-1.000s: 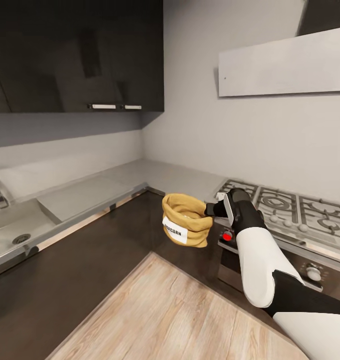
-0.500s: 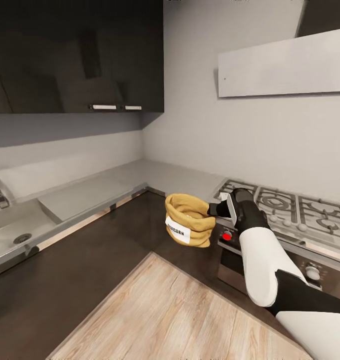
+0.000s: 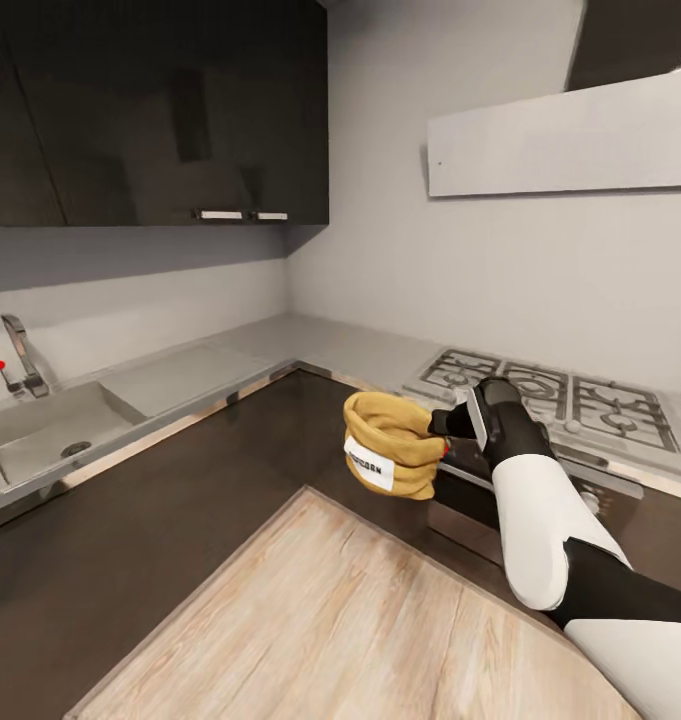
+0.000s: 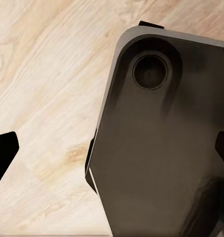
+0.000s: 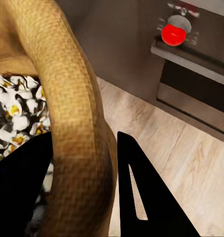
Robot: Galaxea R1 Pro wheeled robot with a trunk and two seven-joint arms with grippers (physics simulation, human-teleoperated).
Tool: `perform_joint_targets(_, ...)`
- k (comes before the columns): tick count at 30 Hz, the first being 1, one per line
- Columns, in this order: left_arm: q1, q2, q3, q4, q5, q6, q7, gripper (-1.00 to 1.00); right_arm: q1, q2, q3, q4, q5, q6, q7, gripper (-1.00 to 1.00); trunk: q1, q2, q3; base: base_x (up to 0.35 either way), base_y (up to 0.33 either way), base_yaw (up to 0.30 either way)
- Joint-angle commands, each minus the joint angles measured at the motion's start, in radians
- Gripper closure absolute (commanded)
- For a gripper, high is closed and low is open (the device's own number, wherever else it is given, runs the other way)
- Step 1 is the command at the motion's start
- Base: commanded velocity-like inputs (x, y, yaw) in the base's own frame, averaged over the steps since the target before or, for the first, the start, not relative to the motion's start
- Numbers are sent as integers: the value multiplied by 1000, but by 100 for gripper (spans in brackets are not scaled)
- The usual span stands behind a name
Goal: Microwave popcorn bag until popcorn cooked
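Popcorn bag (image 3: 392, 458) hangs upright at frame centre, just left of the right gripper (image 3: 442, 422), whose 2 fingers pinch its rolled rim; popcorn (image 5: 16, 111) sits inside.

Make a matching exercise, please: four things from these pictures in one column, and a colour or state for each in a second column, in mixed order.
1. popcorn bag
2. right gripper
3. sink
4. wall cabinet

a. dark, glossy
b. tan, with a white label
c. shut on the bag's rim
d. grey, set into the countertop

Pairs: 1-b, 2-c, 3-d, 4-a
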Motion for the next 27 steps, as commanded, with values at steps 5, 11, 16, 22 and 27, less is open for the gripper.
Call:
perform_joint_targets(5,0,0,5,0,4,-3,1,-100,37,-21,-6,-3,12,0,8,100,-1,-1,-1,-345,0,0)
perform_joint_targets(11,0,0,5,0,5,-3,4,-100,43,-65,-6,-3,11,-1,8,100,-1,-1,-1,-345,0,0)
perform_joint_targets(16,0,0,5,0,5,-3,4,-100,43,-79,-6,-5,14,2,7,100,-1,-1,-1,-326,0,-6)
perform_joint_targets(22,0,1,5,0,4,-3,2,-100,43,-80,-3,-14,21,24,8,100,-1,-1,2,-92,0,-179)
perform_joint_targets(27,0,1,5,0,4,-3,2,-100,43,-80,-2,-16,20,24,8,100,-1,-1,5,-2,0,-219)
